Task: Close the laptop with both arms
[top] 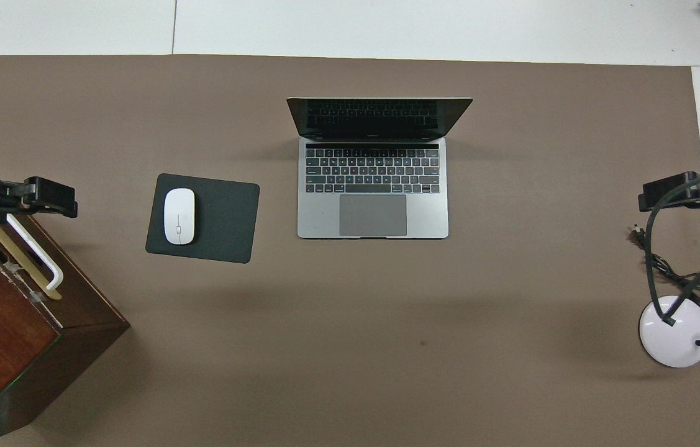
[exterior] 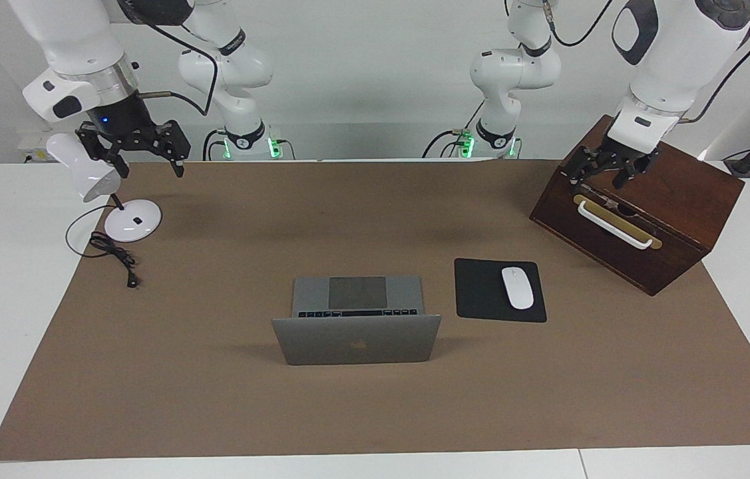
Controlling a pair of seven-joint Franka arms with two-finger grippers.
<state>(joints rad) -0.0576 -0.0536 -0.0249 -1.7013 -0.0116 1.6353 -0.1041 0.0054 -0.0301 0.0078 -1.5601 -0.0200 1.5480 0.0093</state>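
Note:
The silver-grey laptop stands open in the middle of the brown mat, with its screen dark and its keyboard end toward the robots. My right gripper hangs open in the air over the white desk lamp, well apart from the laptop, at the right arm's end of the table. At the left arm's end, my left gripper hangs open just above the wooden box, also well clear of the laptop. Neither gripper holds anything.
A black mouse pad with a white mouse lies beside the laptop toward the left arm's end. A dark wooden box with a white handle stands past it. A white desk lamp and its cable sit at the right arm's end.

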